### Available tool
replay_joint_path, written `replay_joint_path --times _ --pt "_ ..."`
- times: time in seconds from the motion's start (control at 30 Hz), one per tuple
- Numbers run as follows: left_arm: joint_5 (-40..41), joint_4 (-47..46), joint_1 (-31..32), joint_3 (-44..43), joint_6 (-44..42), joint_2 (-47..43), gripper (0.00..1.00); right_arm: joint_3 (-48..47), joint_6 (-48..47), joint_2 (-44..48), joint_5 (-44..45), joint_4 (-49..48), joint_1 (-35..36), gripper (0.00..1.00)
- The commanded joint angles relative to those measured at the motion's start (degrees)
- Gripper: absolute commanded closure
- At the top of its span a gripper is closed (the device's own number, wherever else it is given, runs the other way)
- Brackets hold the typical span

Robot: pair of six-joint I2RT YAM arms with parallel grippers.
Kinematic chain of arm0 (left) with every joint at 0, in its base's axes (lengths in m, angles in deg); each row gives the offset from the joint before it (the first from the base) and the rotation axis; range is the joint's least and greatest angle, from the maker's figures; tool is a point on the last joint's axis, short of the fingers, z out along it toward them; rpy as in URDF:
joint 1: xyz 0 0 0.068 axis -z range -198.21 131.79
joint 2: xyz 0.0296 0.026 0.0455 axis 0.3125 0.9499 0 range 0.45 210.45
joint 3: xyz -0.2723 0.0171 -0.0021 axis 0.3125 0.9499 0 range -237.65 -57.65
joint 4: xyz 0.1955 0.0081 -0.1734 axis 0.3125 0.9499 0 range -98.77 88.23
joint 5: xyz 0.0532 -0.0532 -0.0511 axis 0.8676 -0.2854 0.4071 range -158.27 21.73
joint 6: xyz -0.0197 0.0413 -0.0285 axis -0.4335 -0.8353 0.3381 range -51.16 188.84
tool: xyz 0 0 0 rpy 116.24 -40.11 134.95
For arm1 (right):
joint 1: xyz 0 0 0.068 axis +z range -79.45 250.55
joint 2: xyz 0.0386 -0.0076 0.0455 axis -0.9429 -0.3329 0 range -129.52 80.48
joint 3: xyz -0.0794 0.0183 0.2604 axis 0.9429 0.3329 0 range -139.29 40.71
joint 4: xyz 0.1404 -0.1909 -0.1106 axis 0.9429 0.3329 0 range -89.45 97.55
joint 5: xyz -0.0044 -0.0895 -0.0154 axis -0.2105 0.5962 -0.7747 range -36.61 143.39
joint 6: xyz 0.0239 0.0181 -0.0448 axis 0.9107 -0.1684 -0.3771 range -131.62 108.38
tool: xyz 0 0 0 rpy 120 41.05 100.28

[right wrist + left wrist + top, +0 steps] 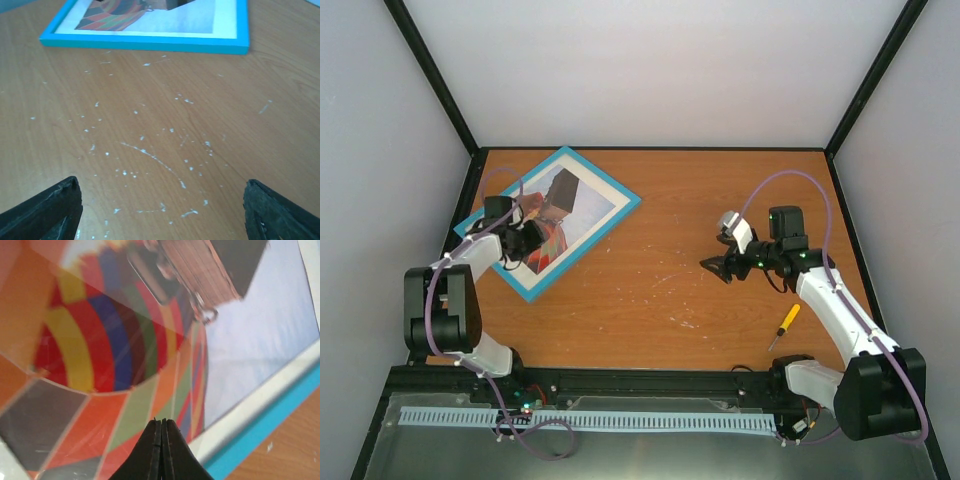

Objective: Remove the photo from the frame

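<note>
The frame [623, 192], light blue on its front border, lies face up at the table's left back with the photo [588, 208] inside it. My left gripper [532, 240] hovers over the photo's lower part, its jaws pressed together with nothing between them. In the left wrist view the shut gripper [162, 421] points at the checkered colours of the photo [125, 405], near the blue border of the frame [260, 432]. My right gripper [715, 268] stands open above bare table, well right of the frame. In the right wrist view the frame [150, 44] lies far ahead of the right gripper [160, 182].
A small yellow-handled screwdriver [785, 325] lies on the wooden table [670, 290] near the right arm. White scratches mark the table [150, 155] under the right gripper. Black posts and pale walls close in the table on three sides.
</note>
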Motion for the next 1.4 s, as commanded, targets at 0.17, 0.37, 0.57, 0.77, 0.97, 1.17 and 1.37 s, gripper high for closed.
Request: replay_joint_path --times 0.17,0.37,0.57,0.77,0.97,1.17,1.37 --pt "0.2 -0.2 1.1 6.5 1.8 -1.1 0.99 -1.8 -5.2 -1.3 -5.1 4.0 0.7 0.14" --pt "-2.1 0.4 1.3 10.5 1.9 -4.1 0.99 -2.0 -5.5 -2.2 -5.1 4.4 0.7 0.14" --pt "-4.0 0.5 2.3 14.4 3.3 -7.8 0.99 -2.3 -5.8 -2.8 -5.1 4.8 0.7 0.15" --pt "-4.1 0.6 7.9 16.0 5.2 -9.1 0.99 -2.5 -6.3 -3.5 -4.8 5.6 0.7 0.15" --pt "-4.2 -1.7 19.3 13.1 9.2 -5.0 0.99 -2.8 -6.7 -4.5 -5.3 6.3 0.7 0.14" --pt "-3.2 -3.7 34.6 2.3 10.8 5.8 0.99 -3.2 -6.7 -5.6 -5.3 6.9 0.7 0.14" --pt "-4.1 -3.7 45.4 -12.7 7.3 17.6 0.99 -3.3 -5.6 -5.9 -4.4 6.6 0.7 0.15"
